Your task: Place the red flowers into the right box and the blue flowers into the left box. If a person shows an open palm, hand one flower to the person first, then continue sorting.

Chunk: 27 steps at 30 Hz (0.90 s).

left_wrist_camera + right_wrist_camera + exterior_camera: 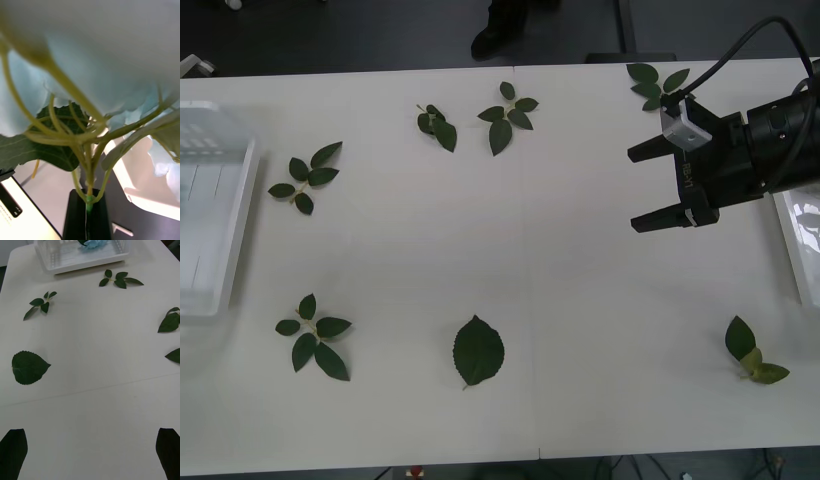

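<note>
The right tool [658,186] hovers released over the desk [580,300] beside the right box [802,245] at the desk's right edge. The left box [210,215] sits at the left edge, one blue flower [93,243] inside. Seven leaf sprigs [315,335] ring a wide bare middle. The left tool [88,213] is clenched on another blue flower's stem [89,180].

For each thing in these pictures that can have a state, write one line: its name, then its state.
right gripper: open, empty, above the table.
left gripper: shut on blue flower stem.
blue flower: held, head close to the left wrist camera.
left box: holds a blue flower head.
right box: contents out of sight.
loose leaf sprigs: lying flat, scattered.
</note>
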Motion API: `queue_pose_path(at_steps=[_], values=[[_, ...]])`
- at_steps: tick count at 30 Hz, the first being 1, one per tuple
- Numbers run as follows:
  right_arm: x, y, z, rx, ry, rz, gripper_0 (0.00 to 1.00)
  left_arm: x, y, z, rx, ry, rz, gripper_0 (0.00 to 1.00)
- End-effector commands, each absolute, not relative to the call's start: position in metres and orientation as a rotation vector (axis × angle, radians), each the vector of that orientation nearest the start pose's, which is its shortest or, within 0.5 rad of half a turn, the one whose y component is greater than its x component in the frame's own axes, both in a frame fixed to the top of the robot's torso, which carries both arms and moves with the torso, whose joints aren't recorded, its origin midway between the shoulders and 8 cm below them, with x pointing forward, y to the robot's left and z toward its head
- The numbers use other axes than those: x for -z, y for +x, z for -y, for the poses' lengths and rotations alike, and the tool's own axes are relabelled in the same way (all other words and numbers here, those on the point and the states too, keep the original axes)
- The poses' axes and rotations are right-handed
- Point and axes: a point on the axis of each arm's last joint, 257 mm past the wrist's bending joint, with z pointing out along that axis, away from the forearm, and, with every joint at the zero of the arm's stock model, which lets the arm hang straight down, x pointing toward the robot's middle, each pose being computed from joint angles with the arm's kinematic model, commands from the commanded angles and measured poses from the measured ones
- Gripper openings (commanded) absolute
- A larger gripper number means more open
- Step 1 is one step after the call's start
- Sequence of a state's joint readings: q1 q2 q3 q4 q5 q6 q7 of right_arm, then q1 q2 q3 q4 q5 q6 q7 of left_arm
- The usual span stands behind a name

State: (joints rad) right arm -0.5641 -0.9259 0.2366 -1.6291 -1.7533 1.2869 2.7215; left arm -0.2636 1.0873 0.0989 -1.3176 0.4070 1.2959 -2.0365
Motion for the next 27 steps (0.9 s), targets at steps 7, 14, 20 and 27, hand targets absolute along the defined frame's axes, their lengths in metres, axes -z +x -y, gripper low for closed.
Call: queue_pose_path(at_steps=[7, 14, 20, 27], values=[[0.115, 0.442, 0.132, -0.565, -1.602, -1.558, 1.00, 0.180, 0.413, -0.703, -1.226, 0.653, -2.630, 0.88], [0.115, 0.442, 0.132, -0.565, -1.602, -1.558, 1.00, 0.189, 0.426, -0.680, -1.077, 0.658, -2.617, 0.98], [0.115, 0.442, 0.132, -0.565, -1.602, -1.558, 1.00, 0.174, 0.443, -0.628, -0.805, 0.621, -2.588, 1.00], [0.115, 0.442, 0.132, -0.565, -1.602, -1.558, 1.00, 0.125, 0.437, -0.565, -0.564, 0.650, -2.549, 1.00]])
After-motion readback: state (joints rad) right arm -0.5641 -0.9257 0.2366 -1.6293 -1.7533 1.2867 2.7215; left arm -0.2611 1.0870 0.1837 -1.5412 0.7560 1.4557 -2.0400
